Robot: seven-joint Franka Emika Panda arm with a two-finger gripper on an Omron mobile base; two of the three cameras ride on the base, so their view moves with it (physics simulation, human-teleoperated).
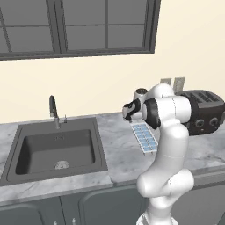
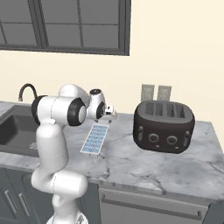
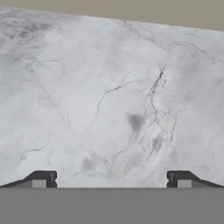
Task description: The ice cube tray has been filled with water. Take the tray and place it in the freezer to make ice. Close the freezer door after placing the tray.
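The ice cube tray [image 1: 144,137] [image 2: 95,138] lies flat on the marble counter [image 3: 109,96], its two rows of cells filled with pale blue water. My gripper [image 1: 128,115] [image 2: 110,114] hangs just above the counter at the tray's far end, pointing down. In the hand view its two fingertips [image 3: 43,179] stand wide apart over bare marble, so my gripper [image 3: 111,179] is open and holds nothing. The arm's elbow hides part of the tray's right side in the left base view. The freezer and the freezer door are out of view.
A black toaster [image 1: 202,112] [image 2: 164,127] stands on the counter right of the tray. A dark sink [image 1: 57,149] [image 2: 13,127] with a faucet [image 1: 53,110] lies to the left. Wall outlets [image 2: 157,92] and a window [image 1: 79,24] are behind.
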